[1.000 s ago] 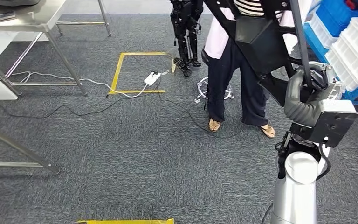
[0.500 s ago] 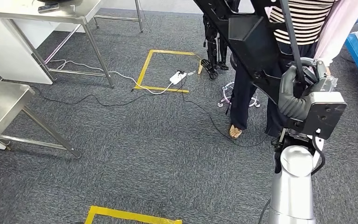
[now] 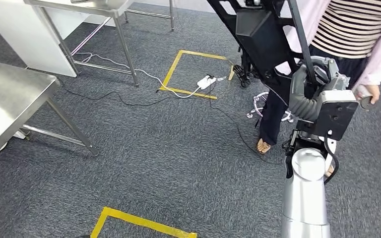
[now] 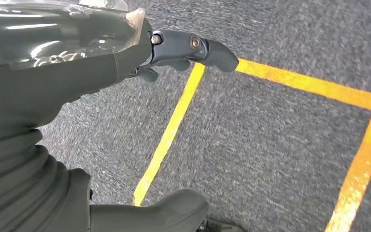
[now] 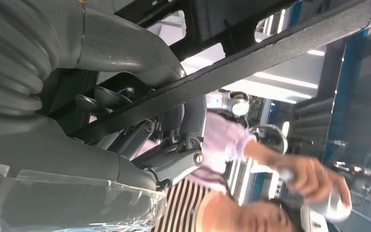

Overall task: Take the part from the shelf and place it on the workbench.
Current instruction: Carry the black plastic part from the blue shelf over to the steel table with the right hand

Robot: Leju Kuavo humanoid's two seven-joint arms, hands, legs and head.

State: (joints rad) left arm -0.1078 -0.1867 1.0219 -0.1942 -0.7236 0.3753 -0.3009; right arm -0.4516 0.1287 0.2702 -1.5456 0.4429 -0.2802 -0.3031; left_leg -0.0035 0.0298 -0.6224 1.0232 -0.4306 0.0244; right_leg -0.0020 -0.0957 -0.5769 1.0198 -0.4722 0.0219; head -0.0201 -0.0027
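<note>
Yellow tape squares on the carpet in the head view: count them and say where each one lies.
2. One full square lies to the right of the metal tables, a white power strip on its near edge. Another is cut off at the bottom edge, so only its far corner shows.

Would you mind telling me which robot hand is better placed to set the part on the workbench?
The right robot hand, probably: it already grips the black part. The left robot hand hangs over the carpet holding nothing. The steel workbench lies away to the robot's left.

Large black angular part (image 3: 258,34) held aloft, tilted.
</note>
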